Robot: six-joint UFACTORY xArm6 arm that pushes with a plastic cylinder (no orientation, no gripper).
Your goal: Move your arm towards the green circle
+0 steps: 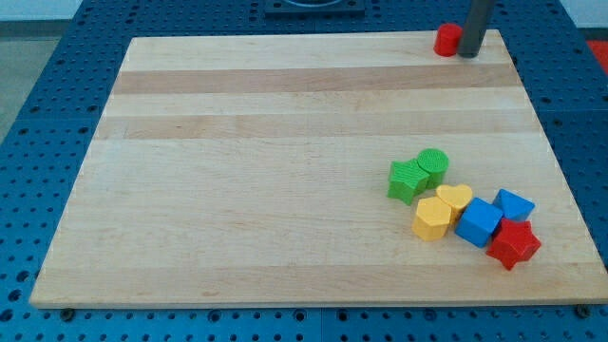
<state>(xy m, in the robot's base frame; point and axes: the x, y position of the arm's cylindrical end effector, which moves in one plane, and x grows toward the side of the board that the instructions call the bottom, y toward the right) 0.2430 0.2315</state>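
A red block sits at the pale wooden surface's top right. Lower right cluster: green star, yellow heart, yellow hexagon, two blue blocks, red star.

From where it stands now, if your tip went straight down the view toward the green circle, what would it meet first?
My tip, beside the red block, would probably cross bare board and meet the green circle first.

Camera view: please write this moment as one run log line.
my tip: top right, beside red block | green circle: touching green star, lower right | contact: red block
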